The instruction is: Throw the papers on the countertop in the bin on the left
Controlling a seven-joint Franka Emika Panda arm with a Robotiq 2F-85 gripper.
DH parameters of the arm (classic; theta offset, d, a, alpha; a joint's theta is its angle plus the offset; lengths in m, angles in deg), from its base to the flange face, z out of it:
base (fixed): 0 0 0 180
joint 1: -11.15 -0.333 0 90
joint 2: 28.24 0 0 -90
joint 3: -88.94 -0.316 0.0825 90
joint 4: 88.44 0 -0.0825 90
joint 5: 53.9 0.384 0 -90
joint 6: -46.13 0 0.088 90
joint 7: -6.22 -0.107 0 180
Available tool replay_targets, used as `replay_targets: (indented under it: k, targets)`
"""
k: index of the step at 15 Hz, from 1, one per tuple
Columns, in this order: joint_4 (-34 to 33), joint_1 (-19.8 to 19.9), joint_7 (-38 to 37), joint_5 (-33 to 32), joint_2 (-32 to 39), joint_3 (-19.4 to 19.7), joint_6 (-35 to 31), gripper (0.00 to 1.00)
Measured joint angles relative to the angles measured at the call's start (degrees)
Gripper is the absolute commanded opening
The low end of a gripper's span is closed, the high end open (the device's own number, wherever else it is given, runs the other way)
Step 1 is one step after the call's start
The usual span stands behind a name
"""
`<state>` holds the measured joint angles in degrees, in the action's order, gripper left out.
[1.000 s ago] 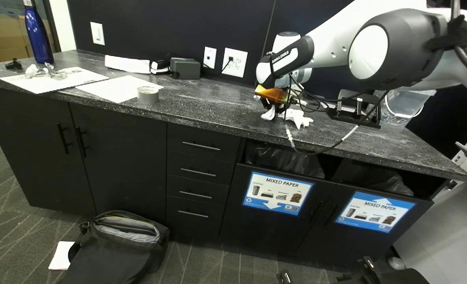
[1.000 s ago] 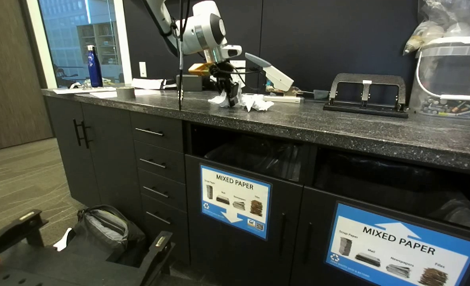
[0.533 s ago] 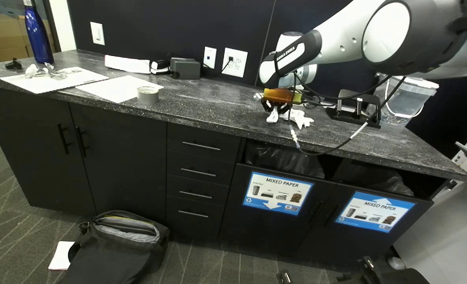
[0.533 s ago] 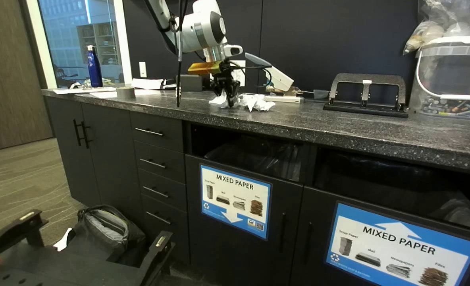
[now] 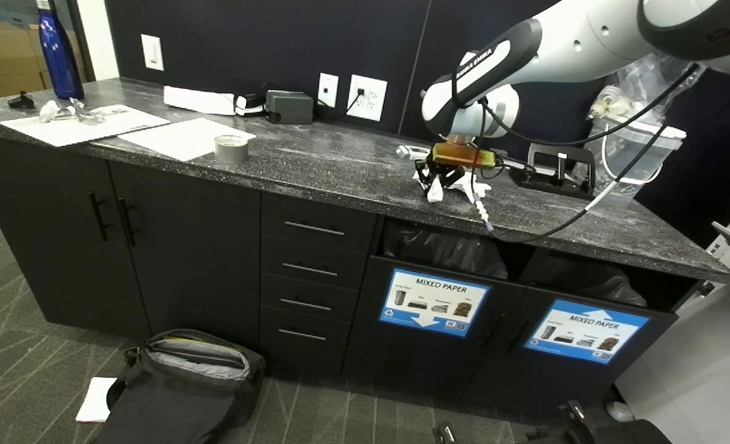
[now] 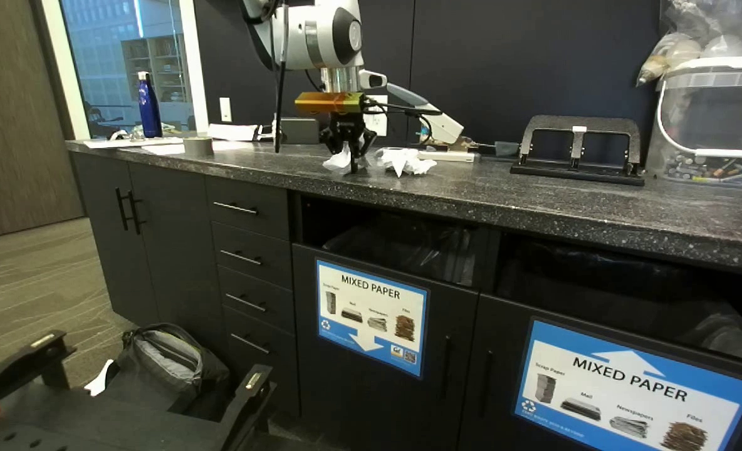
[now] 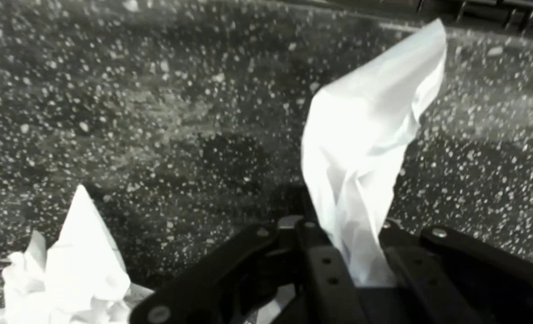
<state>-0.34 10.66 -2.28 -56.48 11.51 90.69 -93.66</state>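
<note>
In both exterior views I've got blue bottle (image 6: 150, 108) upper left, bag (image 5: 189, 388) lower left, hole punch (image 6: 576, 146) right.

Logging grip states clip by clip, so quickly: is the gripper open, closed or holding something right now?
Gripper: closed, holding a crumpled white paper pinched in its jaws.

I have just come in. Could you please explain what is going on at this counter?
The robot's gripper is pinching a crumpled white paper at the countertop, presumably to throw it away. I cannot tell whether it is lifted. A second paper lies beside it. Neither is in the bin below yet.
</note>
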Motion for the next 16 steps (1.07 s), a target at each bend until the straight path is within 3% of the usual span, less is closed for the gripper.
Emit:
replay_targets:
  k: [9,16]
  targets:
    - [18.1,2.6,13.7,1.1,-11.7,-2.4,0.1,0.19]
    - [39.0,3.5,17.1,-1.5,-15.0,-1.1,7.3,0.18]
